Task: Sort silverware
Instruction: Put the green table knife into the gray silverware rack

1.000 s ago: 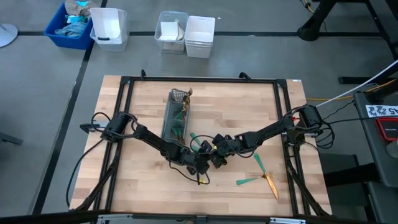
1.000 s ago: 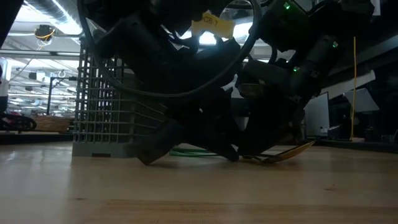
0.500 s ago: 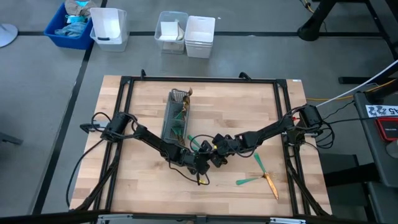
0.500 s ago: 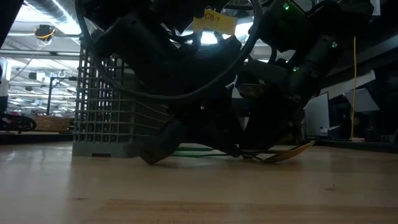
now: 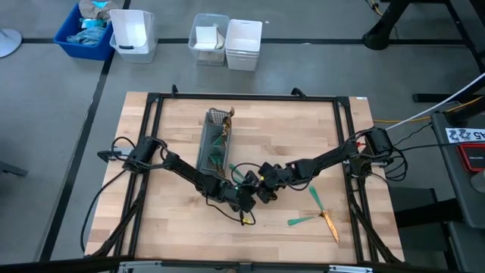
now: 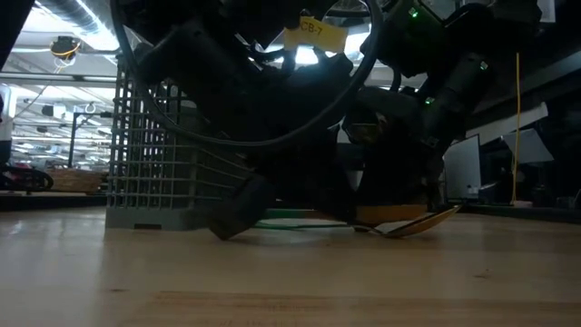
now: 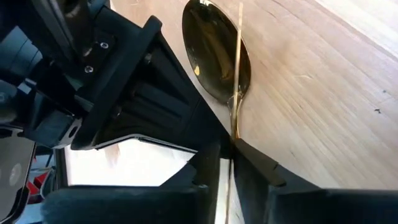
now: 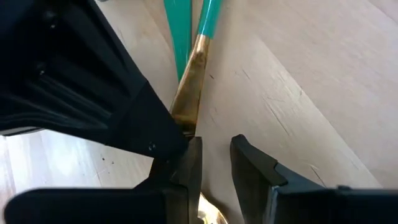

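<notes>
Left wrist view, item one: your left gripper (image 7: 230, 163) has its fingers drawn nearly together on the thin gold blade of a knife, seen edge-on across a spoon (image 7: 217, 56). The bowl lies on the wooden table (image 7: 323, 106) just ahead of the fingertips, hollow side up.

Right wrist view, item two: your right gripper (image 8: 214, 165) stands with a narrow gap between its fingers, nothing inside it. A gold-necked, teal-handled piece (image 8: 193, 68) lies on the wood just beside one finger (image 8: 189, 168), with a second teal handle (image 8: 177, 31) next to it. You cannot tell whether that finger touches the metal.

High view, item three: both grippers meet near mid-table, left gripper (image 5: 244, 199), right gripper (image 5: 263, 191), just off the near end of the grey mesh caddy (image 5: 213, 140), which holds several teal-handled pieces.

Item four: two more loose pieces (image 5: 317, 212) lie crossed, well apart on the right arm's side.

Low view, item five: the spoon bowl (image 6: 413, 224) rests at table level beneath the dark arms.
</notes>
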You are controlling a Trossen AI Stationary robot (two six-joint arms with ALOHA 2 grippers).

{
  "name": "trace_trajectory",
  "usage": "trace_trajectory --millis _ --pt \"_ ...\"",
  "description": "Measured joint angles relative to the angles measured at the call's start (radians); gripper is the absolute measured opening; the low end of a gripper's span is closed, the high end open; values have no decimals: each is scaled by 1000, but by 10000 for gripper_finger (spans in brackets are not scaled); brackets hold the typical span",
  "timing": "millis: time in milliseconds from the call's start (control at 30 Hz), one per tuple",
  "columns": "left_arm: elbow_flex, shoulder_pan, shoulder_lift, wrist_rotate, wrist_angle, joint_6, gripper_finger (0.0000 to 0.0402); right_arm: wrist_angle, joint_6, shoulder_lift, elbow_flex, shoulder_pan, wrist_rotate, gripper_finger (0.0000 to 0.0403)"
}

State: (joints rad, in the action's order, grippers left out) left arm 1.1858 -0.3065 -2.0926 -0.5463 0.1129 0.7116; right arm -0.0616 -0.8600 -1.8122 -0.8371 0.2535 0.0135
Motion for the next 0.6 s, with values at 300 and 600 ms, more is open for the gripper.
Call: trace_trajectory --millis 300,600 --pt "0 1 0 40 -8 -1 5 0 1 0 0 0 -6 87" --pt "0 2 0 58 -7 -4 2 -9 1 1 2 0 -7 87"
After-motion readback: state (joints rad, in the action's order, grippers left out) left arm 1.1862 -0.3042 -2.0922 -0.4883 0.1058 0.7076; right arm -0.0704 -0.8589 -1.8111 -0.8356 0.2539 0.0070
